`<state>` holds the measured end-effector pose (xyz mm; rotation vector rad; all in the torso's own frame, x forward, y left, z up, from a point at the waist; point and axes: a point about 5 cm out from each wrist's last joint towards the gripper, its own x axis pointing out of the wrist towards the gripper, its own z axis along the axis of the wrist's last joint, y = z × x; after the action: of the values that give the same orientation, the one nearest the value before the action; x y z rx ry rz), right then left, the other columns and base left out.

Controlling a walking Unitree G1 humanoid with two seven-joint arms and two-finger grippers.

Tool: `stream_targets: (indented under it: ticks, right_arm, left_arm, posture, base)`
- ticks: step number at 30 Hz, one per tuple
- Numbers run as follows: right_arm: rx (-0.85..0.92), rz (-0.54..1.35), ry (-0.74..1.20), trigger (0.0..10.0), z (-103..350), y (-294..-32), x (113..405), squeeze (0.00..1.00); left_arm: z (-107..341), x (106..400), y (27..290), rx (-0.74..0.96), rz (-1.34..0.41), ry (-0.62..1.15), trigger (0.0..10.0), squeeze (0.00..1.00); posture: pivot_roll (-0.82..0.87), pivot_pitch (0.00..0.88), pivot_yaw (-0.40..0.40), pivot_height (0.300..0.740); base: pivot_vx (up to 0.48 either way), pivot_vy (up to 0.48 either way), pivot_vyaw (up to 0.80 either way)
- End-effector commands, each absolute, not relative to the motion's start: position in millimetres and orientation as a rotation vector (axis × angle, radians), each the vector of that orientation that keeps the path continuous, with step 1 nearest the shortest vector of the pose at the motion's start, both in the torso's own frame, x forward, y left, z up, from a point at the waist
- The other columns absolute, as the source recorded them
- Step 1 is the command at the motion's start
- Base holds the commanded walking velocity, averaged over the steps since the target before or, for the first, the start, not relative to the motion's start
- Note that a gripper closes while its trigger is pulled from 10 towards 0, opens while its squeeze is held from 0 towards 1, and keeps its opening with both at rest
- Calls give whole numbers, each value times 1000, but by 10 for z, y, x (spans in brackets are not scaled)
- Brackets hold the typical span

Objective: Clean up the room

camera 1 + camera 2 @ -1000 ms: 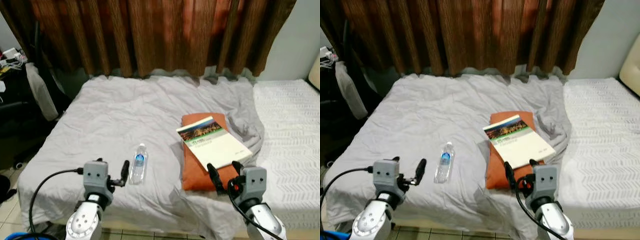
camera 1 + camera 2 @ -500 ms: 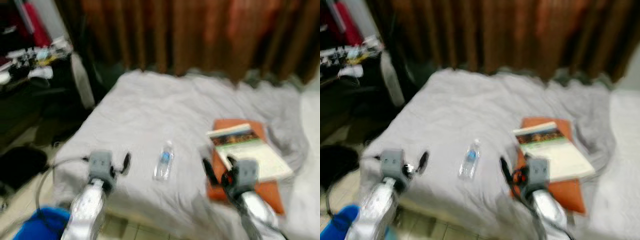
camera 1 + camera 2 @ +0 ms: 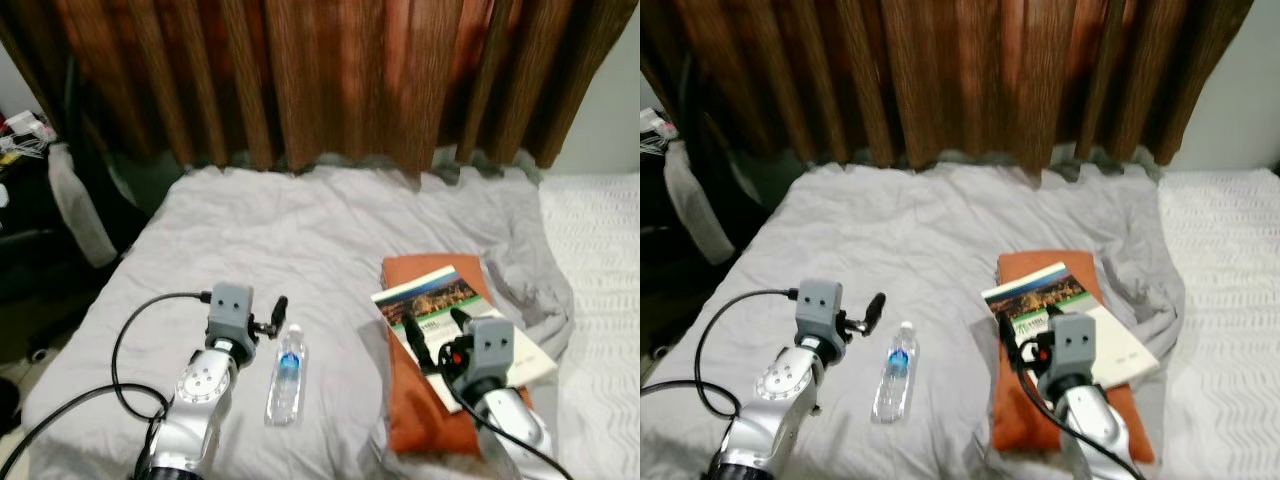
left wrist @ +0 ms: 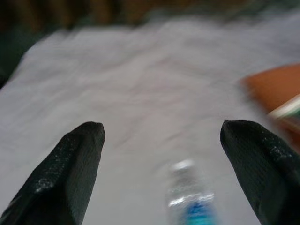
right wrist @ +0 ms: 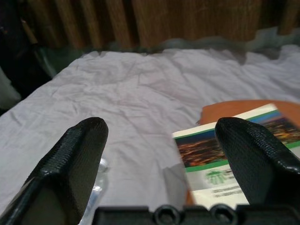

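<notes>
A clear water bottle (image 3: 285, 375) with a blue label lies on the grey bed sheet (image 3: 300, 240). My left gripper (image 3: 272, 318) hovers just above and left of the bottle's cap, open and empty; its wrist view has the bottle (image 4: 190, 206) blurred below the two fingers. A book (image 3: 480, 325) with a city-photo cover rests on an orange cushion (image 3: 425, 420). My right gripper (image 3: 435, 330) is open above the book's near corner, holding nothing. In the right wrist view the book (image 5: 225, 168) sits between the fingers and the bottle (image 5: 96, 187) lies off to the side.
Brown curtains (image 3: 330, 80) hang behind the bed. A white textured mattress (image 3: 600, 260) adjoins on the right, with a crumpled grey blanket fold (image 3: 530, 285) beside the cushion. Dark furniture and clutter (image 3: 30, 230) stand to the left. A black cable (image 3: 130, 340) loops from my left arm.
The camera swung and came nearer the bed. Both arms now reach further over it: the left gripper beside the bottle, the right one above the book.
</notes>
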<state>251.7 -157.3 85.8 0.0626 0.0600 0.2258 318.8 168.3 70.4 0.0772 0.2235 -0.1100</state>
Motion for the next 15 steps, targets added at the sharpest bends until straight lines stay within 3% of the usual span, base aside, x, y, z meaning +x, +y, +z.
stream_targets:
  ticks: [1,5,6,7,12,14,15]
  right_arm:
    - [54,200,29,10000,971,-1638,2494,0]
    - [51,200,13,10000,1062,-1649,2425,0]
    - [38,187,16,10000,1116,-1695,2319,0]
    - [38,187,16,10000,1116,-1695,2319,0]
    - [10,151,87,10000,1171,-1819,1898,0]
    - [4,160,119,10000,1260,-1818,1615,0]
    - [4,160,119,10000,1260,-1818,1615,0]
  left_arm:
    - [606,3246,1686,94,-98,260,10000,0]
    - [554,3326,1624,96,-117,299,10000,0]
    - [548,3370,1587,89,-132,314,10000,0]
    - [548,3370,1587,89,-132,314,10000,0]
    - [471,3389,1542,53,-118,370,10000,0]
    - [405,3363,1506,29,-90,402,10000,0]
    - [405,3363,1506,29,-90,402,10000,0]
  posture:
    - [-85,98,35,740]
    - [-123,138,30,740]
    - [-172,202,19,740]
    - [-172,202,19,740]
    - [-263,323,-21,740]
    - [-342,443,-57,740]
    - [-342,443,-57,740]
  base:
    - [0,0,0]
    - [0,0,0]
    - [0,0,0]
    - [0,0,0]
    - [0,0,0]
    - [0,0,0]
    - [0,0,0]
